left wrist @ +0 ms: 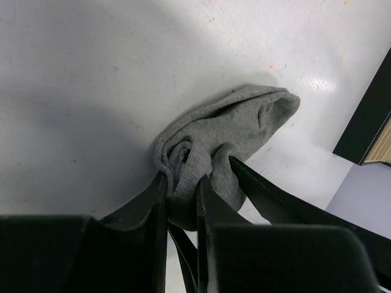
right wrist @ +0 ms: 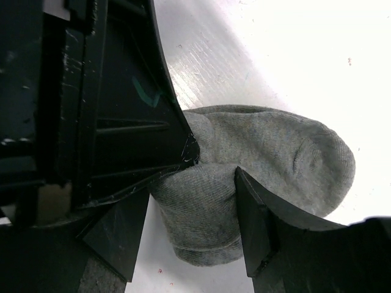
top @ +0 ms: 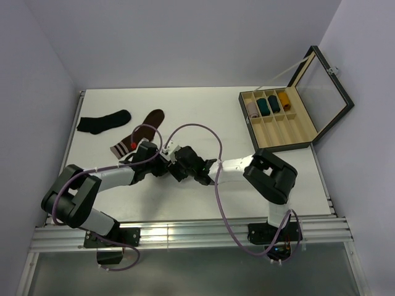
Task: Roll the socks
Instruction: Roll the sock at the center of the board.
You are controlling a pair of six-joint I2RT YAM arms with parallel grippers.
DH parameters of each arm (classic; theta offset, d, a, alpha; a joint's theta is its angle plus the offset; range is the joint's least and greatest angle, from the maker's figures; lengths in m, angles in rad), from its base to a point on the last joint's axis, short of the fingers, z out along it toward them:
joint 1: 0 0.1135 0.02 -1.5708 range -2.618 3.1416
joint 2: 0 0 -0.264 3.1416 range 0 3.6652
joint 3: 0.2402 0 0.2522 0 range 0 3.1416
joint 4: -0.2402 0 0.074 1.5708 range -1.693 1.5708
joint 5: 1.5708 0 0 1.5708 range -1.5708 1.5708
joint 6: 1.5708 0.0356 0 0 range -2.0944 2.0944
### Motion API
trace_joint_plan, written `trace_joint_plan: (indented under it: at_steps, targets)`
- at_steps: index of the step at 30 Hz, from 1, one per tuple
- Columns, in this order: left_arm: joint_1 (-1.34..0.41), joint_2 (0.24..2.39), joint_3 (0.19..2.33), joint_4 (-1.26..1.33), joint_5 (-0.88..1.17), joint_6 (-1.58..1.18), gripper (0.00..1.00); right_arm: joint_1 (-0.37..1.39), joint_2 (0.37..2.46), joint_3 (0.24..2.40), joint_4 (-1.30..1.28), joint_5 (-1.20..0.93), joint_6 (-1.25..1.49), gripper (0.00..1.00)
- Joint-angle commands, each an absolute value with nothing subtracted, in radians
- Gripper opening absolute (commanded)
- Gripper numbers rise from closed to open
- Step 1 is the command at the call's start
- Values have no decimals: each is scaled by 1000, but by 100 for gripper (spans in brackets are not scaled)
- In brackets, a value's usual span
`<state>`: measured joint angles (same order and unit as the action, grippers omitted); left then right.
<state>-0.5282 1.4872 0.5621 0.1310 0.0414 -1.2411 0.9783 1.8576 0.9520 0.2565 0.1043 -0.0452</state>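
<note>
While the left gripper (left wrist: 182, 181) pinches the grey sock (left wrist: 244, 125), the right gripper (right wrist: 192, 192) straddles it, spread wide.

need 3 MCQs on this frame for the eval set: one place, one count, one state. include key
1. Where does the black sock lie?
A) far left of the table
B) near right corner
C) dead centre

2. How many rolled bundles sit in the box?
A) two
B) four
C) six

3. State of the left gripper?
A) wide open over bare surface
B) shut on the grey sock
C) out of view

Key:
1 A: the top view shows it at the far left, beside the brown sock.
2 B: one pink, two teal and one orange fill the far row; the other compartments are bare.
3 B: the left wrist view shows its jaws pinching the grey fabric.
</note>
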Motion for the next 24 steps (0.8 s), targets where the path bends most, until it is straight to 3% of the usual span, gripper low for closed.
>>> trace_joint_plan:
  at_steps: [1, 5, 10, 14, 24]
  targets:
    - [-503, 1523, 561, 3, 41, -1158, 0, 948, 1947, 914, 38, 41, 41, 63]
    - [-469, 1539, 584, 3, 55, -1147, 0, 940, 1979, 925, -29, 28, 64, 60]
    - [-456, 1566, 626, -29, 60, -1143, 5, 930, 1999, 928, -67, 5, 87, 33]
    - [-456, 1562, 627, -17, 61, -1158, 14, 890, 1970, 899, -63, -80, 115, 1]
    - [-456, 1516, 638, -31, 18, -1192, 44, 781, 1917, 868, -61, -299, 149, 0]
